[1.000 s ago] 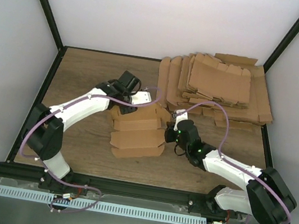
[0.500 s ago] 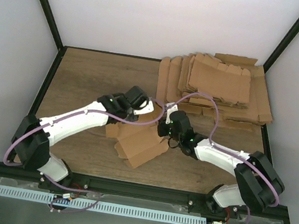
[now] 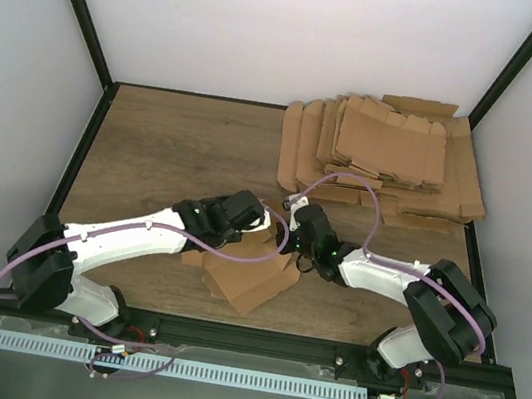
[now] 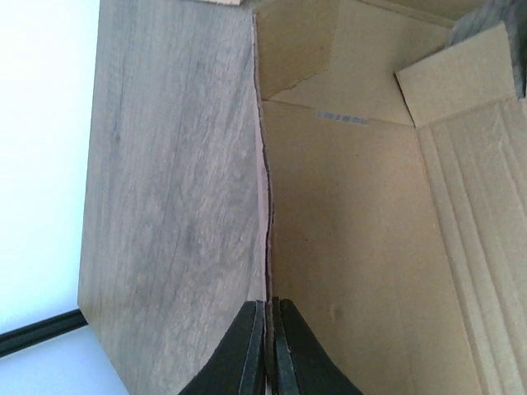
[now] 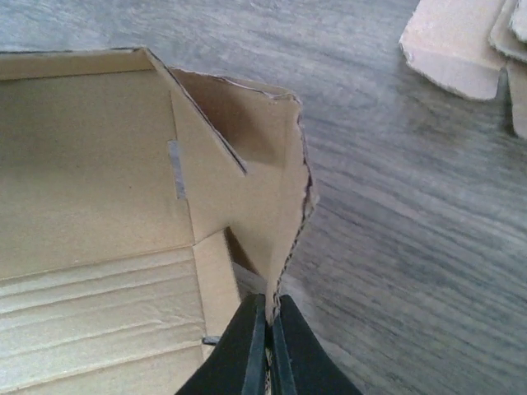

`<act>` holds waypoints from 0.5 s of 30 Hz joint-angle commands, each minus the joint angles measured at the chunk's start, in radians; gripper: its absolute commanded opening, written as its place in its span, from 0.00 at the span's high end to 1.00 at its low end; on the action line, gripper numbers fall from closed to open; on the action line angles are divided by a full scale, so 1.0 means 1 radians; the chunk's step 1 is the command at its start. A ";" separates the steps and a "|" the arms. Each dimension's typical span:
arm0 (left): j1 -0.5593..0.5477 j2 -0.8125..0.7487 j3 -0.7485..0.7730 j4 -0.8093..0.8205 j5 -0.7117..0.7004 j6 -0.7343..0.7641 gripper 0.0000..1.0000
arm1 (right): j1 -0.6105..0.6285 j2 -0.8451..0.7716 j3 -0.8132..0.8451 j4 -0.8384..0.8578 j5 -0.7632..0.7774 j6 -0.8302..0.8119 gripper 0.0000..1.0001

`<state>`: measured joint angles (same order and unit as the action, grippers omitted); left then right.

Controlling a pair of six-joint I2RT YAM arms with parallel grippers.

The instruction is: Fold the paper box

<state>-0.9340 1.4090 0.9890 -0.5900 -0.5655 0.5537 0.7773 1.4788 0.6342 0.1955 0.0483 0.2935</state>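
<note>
The paper box [image 3: 252, 273] is a partly folded brown cardboard piece lying near the front middle of the table. My left gripper [image 3: 254, 226] is shut on its far left wall edge; in the left wrist view the gripper [image 4: 268, 309] pinches that thin edge, with the box inside [image 4: 370, 247] to the right. My right gripper [image 3: 293, 236] is shut on the box's right end flap; in the right wrist view the gripper [image 5: 269, 306] clamps the flap's corrugated edge [image 5: 292, 206], with the open box inside [image 5: 90, 189] to the left.
A pile of flat brown cardboard blanks [image 3: 384, 158] lies at the back right, with corners in the right wrist view [image 5: 461, 41]. Bare wooden table [image 3: 164, 143] spreads to the left and back. Black frame posts and white walls bound the workspace.
Both grippers have moved toward the front of the table with the box. The box has swung round and now lies lower and more slanted. Both arms are stretched flatter.
</note>
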 commanded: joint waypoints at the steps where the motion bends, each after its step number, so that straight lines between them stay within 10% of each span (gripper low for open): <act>1: -0.060 -0.005 -0.011 0.059 -0.003 -0.020 0.96 | 0.019 -0.005 -0.021 0.042 -0.049 0.029 0.98; 15: -0.095 -0.026 -0.038 0.172 -0.024 -0.088 0.96 | 0.019 -0.085 0.031 -0.052 0.037 0.037 0.91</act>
<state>-1.0195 1.4078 0.9607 -0.5304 -0.6170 0.4999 0.7795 1.4315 0.5941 0.1604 0.0471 0.3328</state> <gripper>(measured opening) 0.041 0.065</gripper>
